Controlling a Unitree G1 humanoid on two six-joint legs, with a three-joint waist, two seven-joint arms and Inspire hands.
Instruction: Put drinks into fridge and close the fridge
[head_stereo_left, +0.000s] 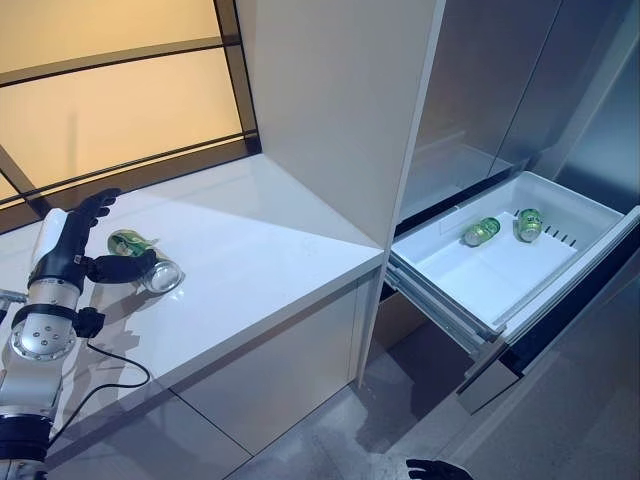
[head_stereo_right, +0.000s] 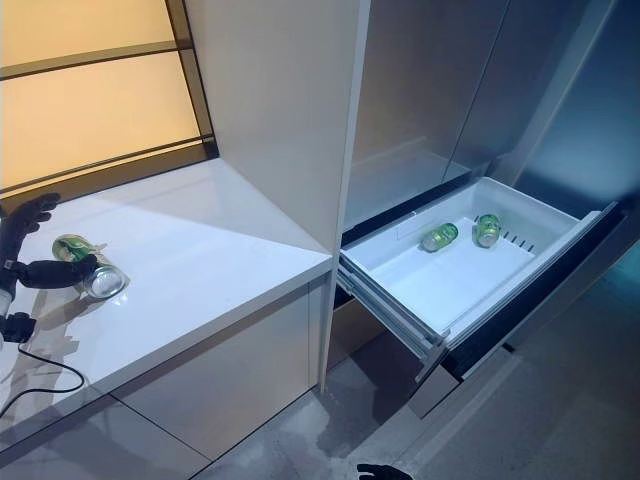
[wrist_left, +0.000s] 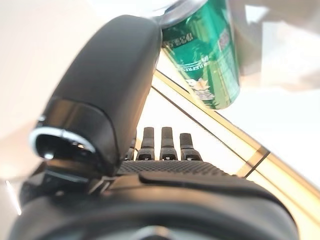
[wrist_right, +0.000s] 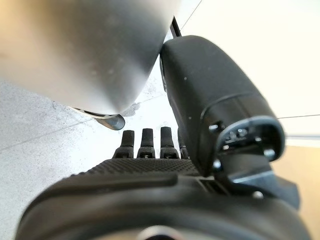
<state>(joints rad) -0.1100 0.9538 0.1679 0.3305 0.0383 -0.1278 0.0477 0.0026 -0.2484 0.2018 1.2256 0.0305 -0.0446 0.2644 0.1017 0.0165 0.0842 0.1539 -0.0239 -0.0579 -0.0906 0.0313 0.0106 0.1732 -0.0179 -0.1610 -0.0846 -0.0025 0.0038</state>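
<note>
On the white counter (head_stereo_left: 260, 250), at about 9 o'clock in the head views, one green can (head_stereo_left: 145, 259) lies on its side, not yet stowed. The left hand (head_stereo_left: 75, 250) is at it: the thumb reaches across the can's near side while the fingers (head_stereo_left: 98, 205) stand straight behind it. In the left wrist view the can (wrist_left: 207, 55) shows past the thumb with the fingers uncurled, so the hand reads as spread around the can and not clamped on it. Whether the thumb actually touches the can cannot be told.

Two more green cans (head_stereo_left: 482, 231) (head_stereo_left: 529, 224) already lie on their sides, near each other, toward the back of the fridge drawer (head_stereo_left: 470, 280), which stands pulled out at about 3 o'clock. Judged from this, the task is partly done: two drinks placed, at least one remaining, and the drawer yet to be pushed shut.

The right hand (head_stereo_left: 435, 469) shows only at the bottom edge, about 6 o'clock, low over the floor; its own wrist view shows straight fingers (wrist_right: 150, 142) holding nothing.

A tall white cabinet panel (head_stereo_left: 340, 110) stands between counter and drawer. Any carry from can to drawer must pass around its front edge. The drawer floor in front of the stowed cans is bare.
</note>
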